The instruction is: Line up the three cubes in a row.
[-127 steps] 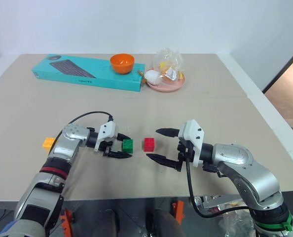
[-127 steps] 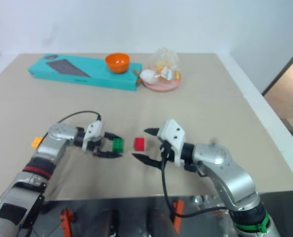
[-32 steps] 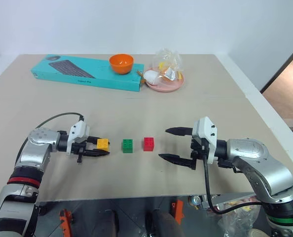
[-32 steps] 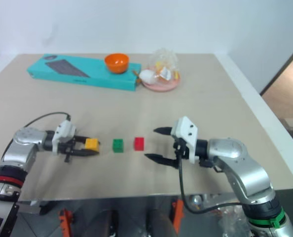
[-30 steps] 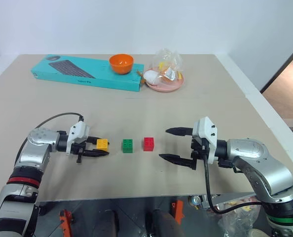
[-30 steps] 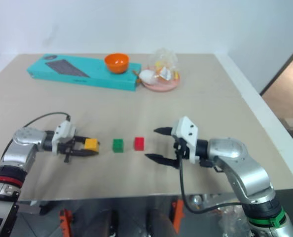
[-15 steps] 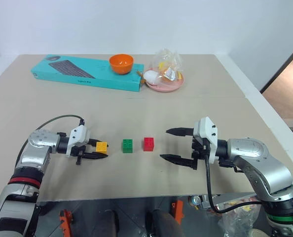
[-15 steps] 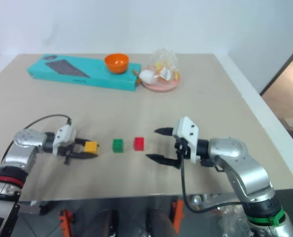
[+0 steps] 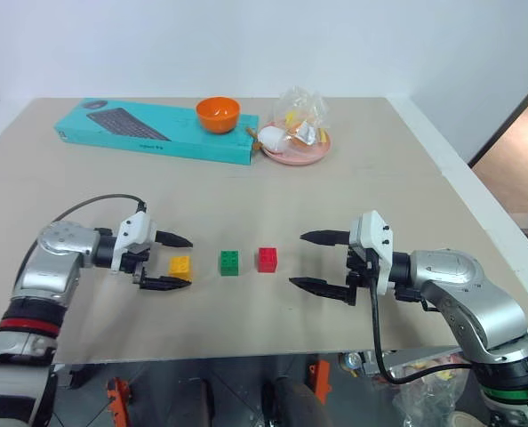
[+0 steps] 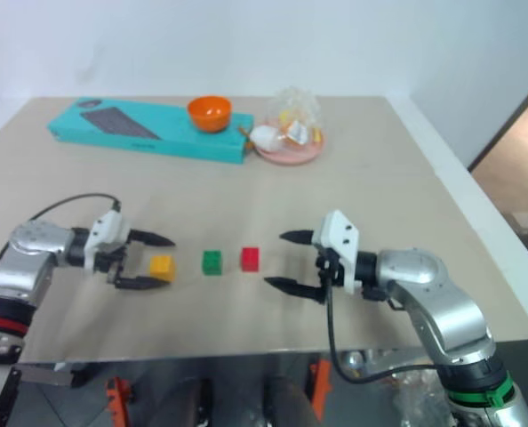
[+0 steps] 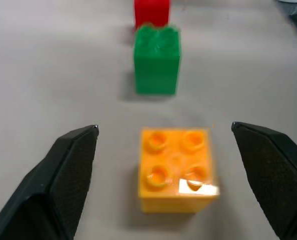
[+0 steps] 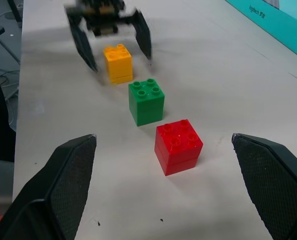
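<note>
Three studded cubes sit in a row on the beige table: yellow-orange cube point(image 9: 180, 265), green cube point(image 9: 230, 261), red cube point(image 9: 268, 259). My left gripper point(image 9: 190, 263) is open, its black fingers straddling the yellow-orange cube point(image 11: 176, 170) without touching it; in the left wrist view the green cube point(image 11: 157, 60) and red cube point(image 11: 151, 12) line up beyond it. My right gripper point(image 9: 296, 260) is open and empty, just right of the red cube point(image 12: 178, 146), a small gap away. The right wrist view looks along the row, past the green cube point(image 12: 146, 102), to the yellow-orange cube point(image 12: 118, 63).
A teal keyboard box point(image 9: 157, 131) lies at the back of the table with an orange bowl point(image 9: 219, 113) on it. Beside it is a pink plate point(image 9: 298, 153) with wrapped items. The table's right edge point(image 9: 491, 222) runs close to my right arm.
My left gripper has opened and let go of the yellow-orange cube, which now rests on the table left of the green one. The left hand rose slightly. The right arm stayed still.
</note>
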